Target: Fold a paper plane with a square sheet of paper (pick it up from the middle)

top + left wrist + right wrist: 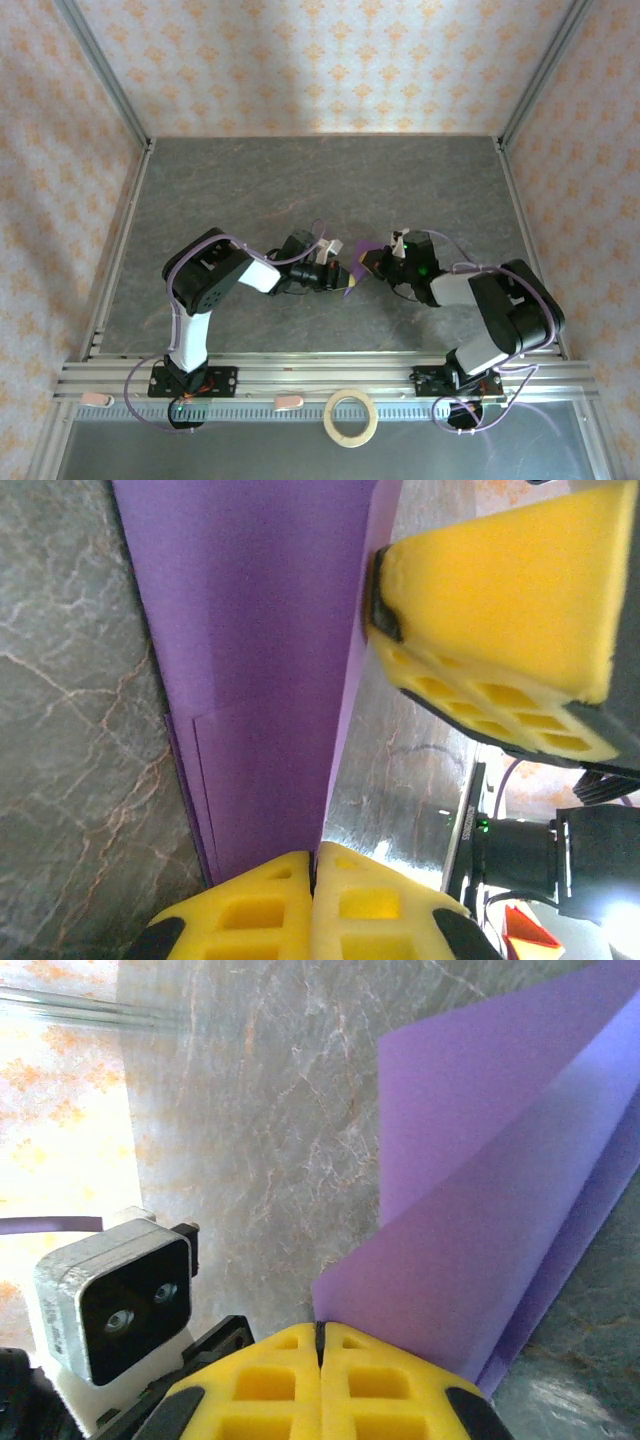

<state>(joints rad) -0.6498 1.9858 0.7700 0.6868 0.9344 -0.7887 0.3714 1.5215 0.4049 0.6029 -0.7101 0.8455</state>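
Note:
The purple sheet of paper [361, 247] is folded into layers and held above the table's middle, between both arms. In the left wrist view the paper [260, 680] runs upward as a long creased panel, and my left gripper [314, 865] is shut on its near edge. My right gripper [320, 1328] is shut on a corner of the folded paper [480, 1230]. Seen from above, the left gripper [340, 274] and the right gripper [368, 262] meet tip to tip at the paper. Both yellow fingers of the right gripper [500, 610] are shut on the paper.
A tan tape ring [351, 417] lies in front of the aluminium rail [300, 380] at the near edge. The grey stone-patterned table [300, 190] stretches back to patterned walls with metal posts. The left wrist's camera housing [110, 1305] sits close beside the right fingers.

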